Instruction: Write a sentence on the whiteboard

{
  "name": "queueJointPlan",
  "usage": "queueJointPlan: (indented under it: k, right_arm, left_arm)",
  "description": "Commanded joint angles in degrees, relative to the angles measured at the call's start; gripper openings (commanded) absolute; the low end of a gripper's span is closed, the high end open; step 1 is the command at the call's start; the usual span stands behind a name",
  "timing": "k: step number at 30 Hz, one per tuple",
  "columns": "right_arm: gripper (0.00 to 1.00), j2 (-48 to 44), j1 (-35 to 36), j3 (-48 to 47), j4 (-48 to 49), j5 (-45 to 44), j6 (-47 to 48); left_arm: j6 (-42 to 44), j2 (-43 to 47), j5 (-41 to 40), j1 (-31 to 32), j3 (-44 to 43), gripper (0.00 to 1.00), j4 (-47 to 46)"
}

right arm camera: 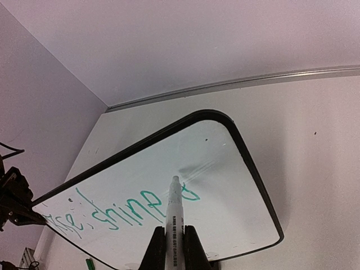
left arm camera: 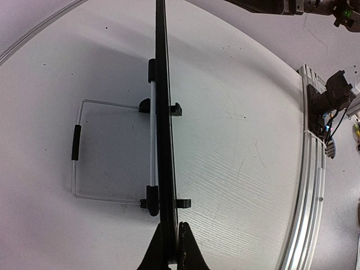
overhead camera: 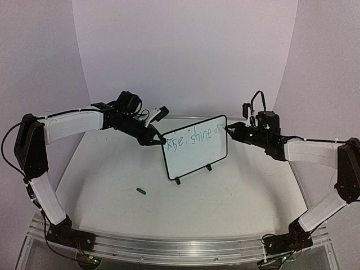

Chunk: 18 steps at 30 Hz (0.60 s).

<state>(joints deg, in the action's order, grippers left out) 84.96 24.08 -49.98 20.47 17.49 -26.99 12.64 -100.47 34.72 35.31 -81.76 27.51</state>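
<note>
The whiteboard [overhead camera: 198,159] stands upright on its two black feet at mid-table, angled toward the right arm. My left gripper [overhead camera: 159,139] is shut on its upper left edge. In the left wrist view the board [left arm camera: 163,101] runs edge-on into that gripper [left arm camera: 171,247], pinched between the jaws. The green sentence [overhead camera: 189,139] reads roughly "Rise, shine" plus a fresh loop. My right gripper [overhead camera: 229,130] is shut on a white marker [right arm camera: 174,216]. The marker's tip meets the board [right arm camera: 230,163] beside the last green stroke of the sentence [right arm camera: 121,212].
A small green marker cap [overhead camera: 140,192] lies on the table in front of the board. The board's wire stand [left arm camera: 76,143] juts out behind it. An aluminium rail [overhead camera: 180,246] runs along the near table edge. Flat white walls enclose the far side.
</note>
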Motion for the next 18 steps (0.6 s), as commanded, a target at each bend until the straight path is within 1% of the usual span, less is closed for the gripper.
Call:
queueJointPlan:
  k: [1,18]
  right_arm:
    - [0.00,1.25,-0.21,-1.71,1.64,0.33,0.89]
    - [0.00,2.44,-0.17,-1.90,1.86,-2.54,0.53]
  left_arm:
    - [2.75,-2.27,-3.05,0.99,0.30,0.00,5.86]
    - [2.76,-2.28,-3.21,1.06,0.28,0.00,5.98]
